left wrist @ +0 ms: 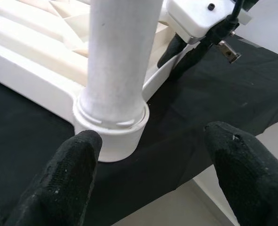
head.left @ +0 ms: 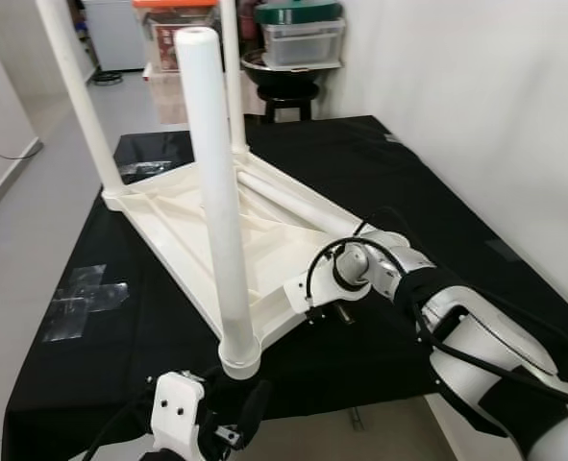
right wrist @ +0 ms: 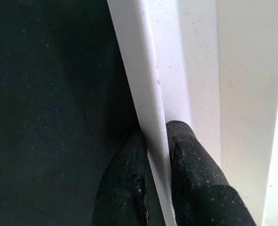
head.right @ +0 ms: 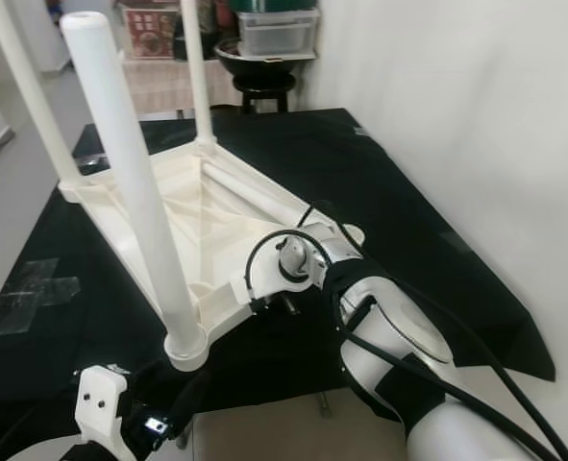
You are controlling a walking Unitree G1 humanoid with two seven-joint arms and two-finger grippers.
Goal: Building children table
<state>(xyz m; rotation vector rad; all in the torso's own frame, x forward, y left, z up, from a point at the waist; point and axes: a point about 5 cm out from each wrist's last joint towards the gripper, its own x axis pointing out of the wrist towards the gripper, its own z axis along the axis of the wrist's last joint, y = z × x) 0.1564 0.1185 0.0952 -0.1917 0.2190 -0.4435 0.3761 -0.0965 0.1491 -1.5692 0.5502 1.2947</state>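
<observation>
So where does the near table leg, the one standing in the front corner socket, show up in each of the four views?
Left eye view: near leg stands upright at centre, its socket above the left gripper.
Right eye view: it leans left of centre.
Left wrist view: its base fills the upper middle, between the open fingers.
Right wrist view: cannot tell; the right gripper pinches the tabletop rim.
Shared landmark: the black cloth.

No legible text, labels or numbers anywhere.
</observation>
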